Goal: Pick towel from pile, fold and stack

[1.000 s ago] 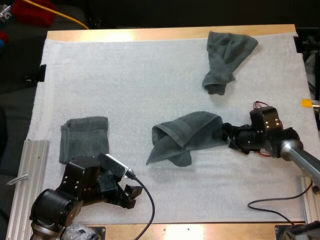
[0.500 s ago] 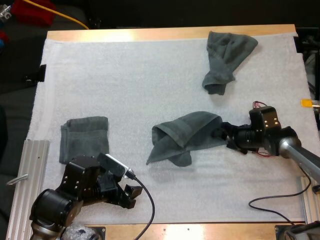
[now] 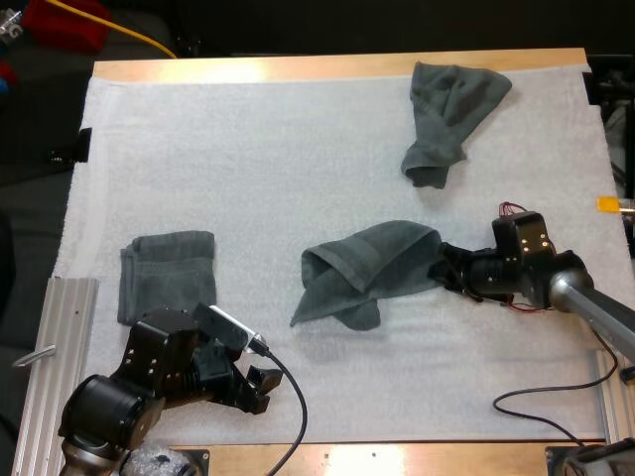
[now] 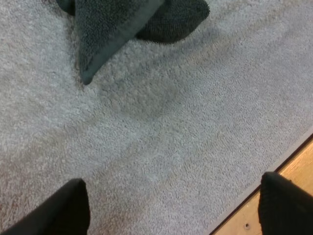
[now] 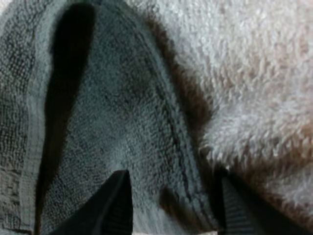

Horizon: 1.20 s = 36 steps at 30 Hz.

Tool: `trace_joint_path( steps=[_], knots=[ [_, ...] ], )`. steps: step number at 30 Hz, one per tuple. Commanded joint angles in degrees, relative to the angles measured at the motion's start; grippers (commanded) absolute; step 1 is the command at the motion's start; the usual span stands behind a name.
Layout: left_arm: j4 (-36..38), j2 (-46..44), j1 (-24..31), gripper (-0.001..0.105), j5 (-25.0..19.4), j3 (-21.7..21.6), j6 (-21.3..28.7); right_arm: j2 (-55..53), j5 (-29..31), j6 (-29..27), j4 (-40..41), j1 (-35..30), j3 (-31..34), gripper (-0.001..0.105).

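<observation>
Wooden worktop (image 3: pixel 327 67), light in tone, bare only in a strip along its far side and a strip along its near side; dark space beyond the far side, with a yellow cable (image 3: pixel 129 30) trailing there.

White mat (image 3: pixel 248 159): covers nearly all of the worktop; nap looped and fluffy like terry cloth, lying flat, with a faint fold line down its left margin.

Aluminium rail (image 3: pixel 62 342): ribbed, set along the worktop's near left side, just beside the mat.

Folded towel (image 3: pixel 167 275): dark grey-green, a neat rectangle on the mat's near left, just beyond the left arm.

Middle towel (image 3: pixel 369 270): dark grey-green, crumpled, at the mat's centre; one pointed corner and one rounded lobe lie toward the near side.

Far towel (image 3: pixel 448 117): dark grey-green, crumpled, near the mat's far right corner, well apart from the other two.

Left gripper (image 3: pixel 256 387): high over bare mat at the near edge, near the middle towel's pointed corner; jaws wide apart, holding nothing.

Right gripper (image 3: pixel 444 266): at the right-hand edge of the middle towel; jaws parted, one finger over the towel, the other over the mat, the hemmed edge between them; not closed on it.
</observation>
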Motion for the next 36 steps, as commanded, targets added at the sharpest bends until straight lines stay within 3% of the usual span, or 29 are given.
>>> trace_joint_path(
  steps=[1, 3, 7, 9, 13, 23, 33, 36],
  knots=[
    [0.0, 0.2, -0.4, 0.069, -0.2, -0.5, 0.0, 0.8, 0.5, 0.0, 1.0, -0.1, 0.5, 0.039],
    [0.0, 0.2, -0.4, 0.069, -0.2, -0.5, 0.0, 0.8, 0.6, 0.0, 1.0, -0.1, 0.5, 0.032],
    [0.0, 0.2, -0.4, 0.069, -0.2, -0.5, 0.0, 0.8, 0.8, -0.2, 1.0, -0.1, 0.5, 0.007],
    [0.0, 0.2, -0.4, 0.069, -0.2, -0.5, 0.0, 0.8, 0.9, -0.9, 1.0, -0.1, 0.5, 0.001],
    [0.0, 0.2, -0.4, 0.069, -0.2, -0.5, 0.3, 0.5, 0.9, -2.8, 2.2, 0.1, 0.5, 0.001],
    [-3.4, 0.2, -0.4, 0.069, -0.2, -0.5, 7.2, -4.5, 5.2, -14.0, 15.7, 0.1, 0.5, 0.001],
    [-6.1, 6.2, -0.4, 0.069, -0.7, -0.5, 15.5, -4.9, 6.7, -14.9, 17.6, 0.1, 0.5, 0.001],
    [-6.1, 9.5, -0.4, 0.069, -2.7, -0.5, 17.9, -4.9, 6.7, -14.9, 17.6, 0.1, 0.5, 0.001]
  ],
)
